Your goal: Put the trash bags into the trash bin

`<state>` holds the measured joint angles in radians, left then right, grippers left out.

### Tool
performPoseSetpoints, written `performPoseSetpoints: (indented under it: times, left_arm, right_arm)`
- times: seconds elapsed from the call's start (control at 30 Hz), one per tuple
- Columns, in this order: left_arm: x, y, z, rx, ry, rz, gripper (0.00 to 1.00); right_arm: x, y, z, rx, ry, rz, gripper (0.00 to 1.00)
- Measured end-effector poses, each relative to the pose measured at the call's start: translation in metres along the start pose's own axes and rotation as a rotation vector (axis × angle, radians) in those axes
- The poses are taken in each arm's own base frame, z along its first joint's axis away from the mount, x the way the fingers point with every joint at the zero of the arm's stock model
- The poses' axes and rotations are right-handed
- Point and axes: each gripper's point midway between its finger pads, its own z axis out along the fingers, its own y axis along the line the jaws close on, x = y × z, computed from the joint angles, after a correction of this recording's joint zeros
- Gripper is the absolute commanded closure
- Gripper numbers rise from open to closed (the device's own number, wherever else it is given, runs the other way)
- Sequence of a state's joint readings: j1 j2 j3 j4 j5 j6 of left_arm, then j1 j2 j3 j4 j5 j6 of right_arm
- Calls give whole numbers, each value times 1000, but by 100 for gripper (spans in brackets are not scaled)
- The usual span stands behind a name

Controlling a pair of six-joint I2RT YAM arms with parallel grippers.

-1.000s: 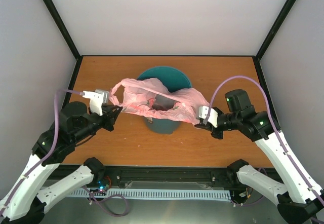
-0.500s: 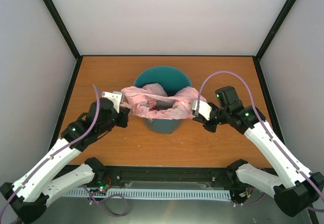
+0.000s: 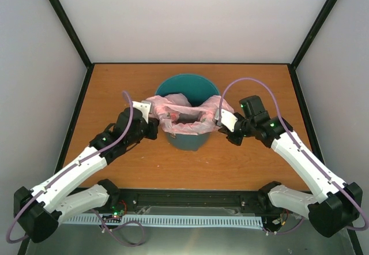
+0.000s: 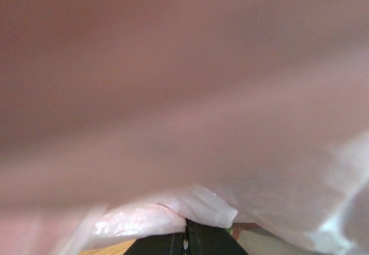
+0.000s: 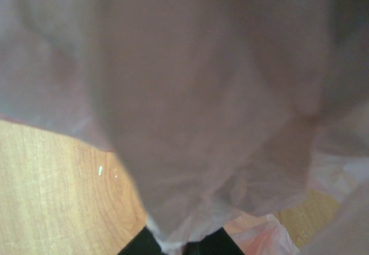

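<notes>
1. Two claws sit nearest me, each pinched tight on a side hem of the bag [image 3: 183,116]. The left claw [image 3: 152,118] is at the left flank of the bin [image 3: 187,142], and the right claw [image 3: 221,119] is at its right flank.
2. Both wrist cameras are smothered in pink film, so neither arm can see the rim. A blind push downward could, I think, knock the bin.
3. Bag: thin, translucent pink, crinkled and soft. It spans the bin's mouth between the claws and sags in the middle, with its near hem lapped over the near rim. Most of it seems to sit on top rather than inside.
4. Pulled further apart, film like this may tear at the pinches or slip out of one claw. It would then swing to the other side and hang outside the bin.
5. Let go from here, the springy crumple could puff up and spill over the rim instead of dropping in.
6. Bin: round, teal, smooth plastic that narrows toward its base, so it is likely light and tippy. A sideways tug through the bag could tilt it or slide it on the table [image 3: 248,162].
7. Farthest off, the bin's back rim shows bare, with smooth wood-grain board beyond it.
</notes>
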<state>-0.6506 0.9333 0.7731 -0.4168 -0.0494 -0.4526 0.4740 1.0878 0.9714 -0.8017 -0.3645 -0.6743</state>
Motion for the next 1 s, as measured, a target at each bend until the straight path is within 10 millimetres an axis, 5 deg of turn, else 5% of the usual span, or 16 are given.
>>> performPoseSetpoints:
  times: [0.23, 0.33, 0.4, 0.5, 0.57, 0.8, 1.0]
  left_arm:
    - [10, -9, 11, 76, 0, -22, 99]
    - [11, -16, 12, 116, 6, -25, 99]
    - [11, -16, 10, 122, 5, -26, 98]
    - [9, -13, 0, 102, -1, -24, 58]
    - [4, -9, -12, 74, -13, -22, 44]
    - [-26, -14, -67, 78, -92, -8, 23]
    - [-32, -16, -107, 92, -110, -3, 16]
  right_arm:
    - [4, -20, -2, 76, 6, 39, 95]
    - [8, -28, -5, 103, 7, 61, 87]
    - [7, -28, -8, 106, 1, 61, 73]
    - [1, -19, -19, 94, -35, 68, 57]
    - [-7, -12, -33, 87, -76, 67, 50]
    - [-42, 14, -93, 89, -233, 19, 35]
    - [-36, 32, -104, 40, -217, 29, 35]
